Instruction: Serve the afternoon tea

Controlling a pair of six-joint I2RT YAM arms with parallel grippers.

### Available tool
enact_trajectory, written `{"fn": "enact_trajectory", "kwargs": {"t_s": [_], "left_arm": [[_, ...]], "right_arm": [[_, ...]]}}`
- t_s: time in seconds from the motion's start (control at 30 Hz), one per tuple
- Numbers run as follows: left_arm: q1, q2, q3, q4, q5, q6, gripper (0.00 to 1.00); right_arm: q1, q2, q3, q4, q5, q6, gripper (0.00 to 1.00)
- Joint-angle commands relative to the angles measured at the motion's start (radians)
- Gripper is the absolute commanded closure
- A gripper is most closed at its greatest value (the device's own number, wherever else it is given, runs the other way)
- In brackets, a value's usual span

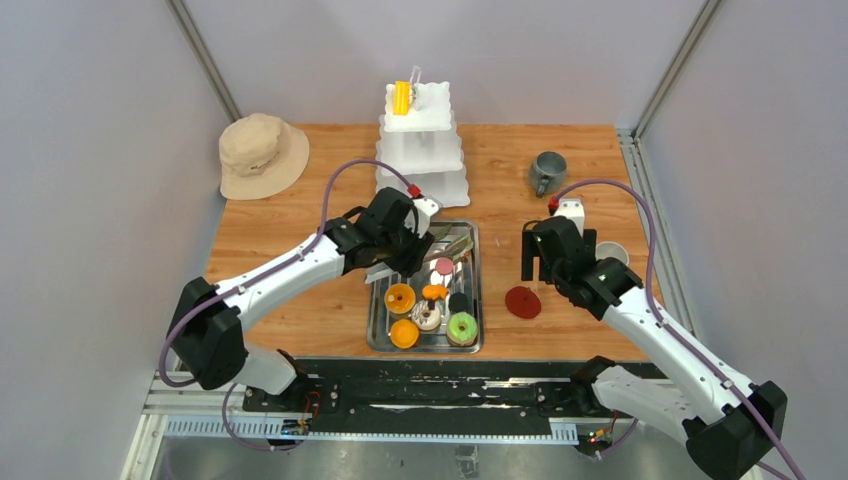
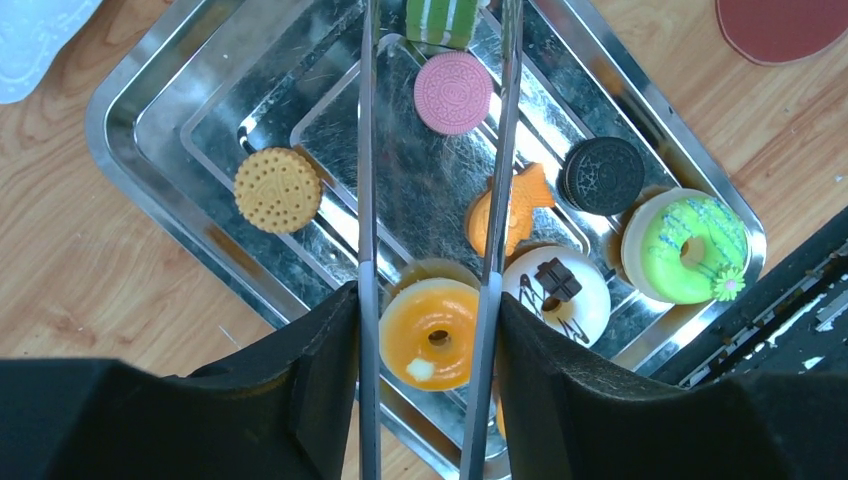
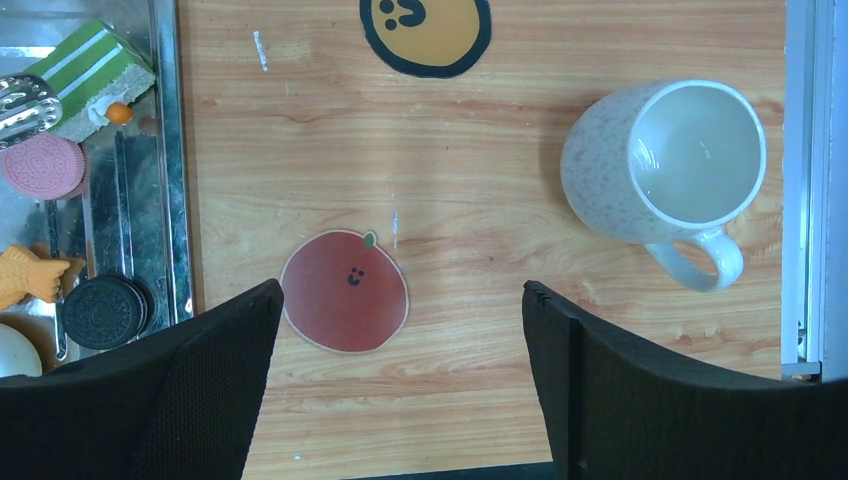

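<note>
Tongs over the tray, ready to pick a pastry

The left gripper point(image 2: 425, 325) is clamped on metal tongs point(image 2: 366, 150), which hang over the steel tray point(image 2: 180, 110). The pink cookie point(image 2: 453, 93) lies between the two blades, and the green cake point(image 2: 440, 20) is just beyond it. I think the next move is to go lower, squeeze slowly on one piece only, and lift straight up so the blades clear the tray wall and the orange donut point(image 2: 430, 345). The tiered stand point(image 1: 420, 150) is just behind the tray, and there is bare wood to the left of it. The right gripper point(image 3: 400, 330) has its fingers wide apart with nothing between them, above a red coaster point(image 3: 345, 290). The white mug point(image 3: 690, 150) is near it and the grey mug point(image 1: 547, 170) is further back.
</note>
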Motion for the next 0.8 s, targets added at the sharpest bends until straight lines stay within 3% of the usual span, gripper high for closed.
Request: {"fn": "enact_trajectory", "kwargs": {"t_s": [0.0,0.57,0.77], "left_arm": [[-0.004,0.016,0.025,0.055,0.009,0.016,0.47],[-0.004,0.095,0.011,0.078,0.013,0.037,0.44],[-0.004,0.12,0.018,0.085,0.009,0.038,0.51]], "right_arm": [[0.005,0.009,0.011,-0.013,0.028,0.004,0.12],[0.005,-0.002,-0.009,-0.008,0.018,0.013,0.12],[0.006,-0.002,-0.013,-0.009,0.013,0.017,0.12]]}}
